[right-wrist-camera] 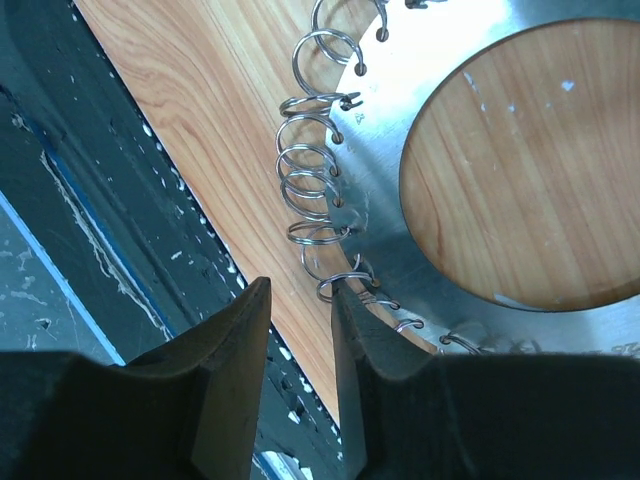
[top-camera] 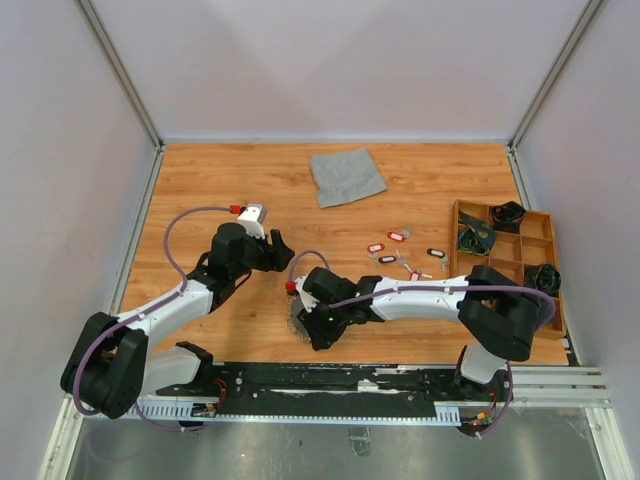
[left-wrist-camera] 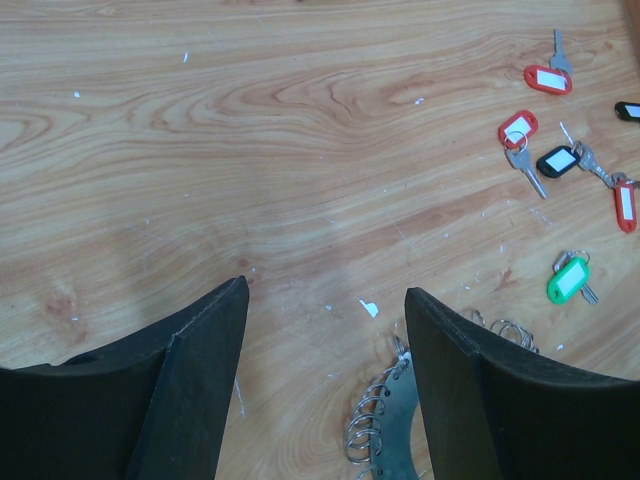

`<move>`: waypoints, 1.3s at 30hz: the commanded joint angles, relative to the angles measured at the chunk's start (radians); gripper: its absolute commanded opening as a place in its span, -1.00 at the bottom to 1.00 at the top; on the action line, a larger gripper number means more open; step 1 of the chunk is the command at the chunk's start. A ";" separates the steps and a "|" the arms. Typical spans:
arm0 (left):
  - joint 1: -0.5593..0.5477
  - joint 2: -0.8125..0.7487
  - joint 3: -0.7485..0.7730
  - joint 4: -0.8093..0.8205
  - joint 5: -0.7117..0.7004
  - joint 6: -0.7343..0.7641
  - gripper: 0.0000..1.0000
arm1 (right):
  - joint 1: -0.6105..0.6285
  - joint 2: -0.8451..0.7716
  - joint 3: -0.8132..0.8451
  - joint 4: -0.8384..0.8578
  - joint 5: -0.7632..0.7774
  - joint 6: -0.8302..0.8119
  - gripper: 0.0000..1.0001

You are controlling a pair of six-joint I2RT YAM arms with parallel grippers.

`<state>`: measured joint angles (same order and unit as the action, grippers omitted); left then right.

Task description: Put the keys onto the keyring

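Keyring (right-wrist-camera: 380, 240) at table's (top-camera: 420, 190) near edge: right tool (right-wrist-camera: 300, 290) narrowly parted beside rim loops (right-wrist-camera: 310, 190), left tool (left-wrist-camera: 325, 290) spread, empty; best pin it flat before threading keys (left-wrist-camera: 557, 161).

Shiny metal keyring (right-wrist-camera: 375, 210), matt wooden table (left-wrist-camera: 250, 150)

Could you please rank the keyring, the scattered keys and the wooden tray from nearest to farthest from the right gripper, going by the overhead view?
1. Keyring: right beside the right gripper, at front centre.
2. Keys: scattered farther back and to the right, mid-table.
3. Wooden tray: farthest, over by the right wall.
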<state>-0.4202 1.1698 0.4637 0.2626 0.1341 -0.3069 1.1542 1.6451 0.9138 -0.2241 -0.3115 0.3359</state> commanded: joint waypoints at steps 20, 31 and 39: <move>0.008 -0.005 0.011 0.036 0.012 0.020 0.37 | 0.013 0.045 0.060 -0.071 0.140 0.038 -0.42; 0.007 -0.012 0.008 0.035 0.015 0.020 0.37 | 0.033 0.059 0.077 -0.087 0.153 0.034 -0.52; 0.008 -0.019 0.004 0.036 0.014 0.020 0.37 | 0.035 0.049 0.081 -0.104 0.179 0.031 -0.81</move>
<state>-0.4202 1.1694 0.4637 0.2661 0.1375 -0.2962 1.1748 1.6958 0.9718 -0.2916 -0.1741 0.3622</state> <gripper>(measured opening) 0.687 0.125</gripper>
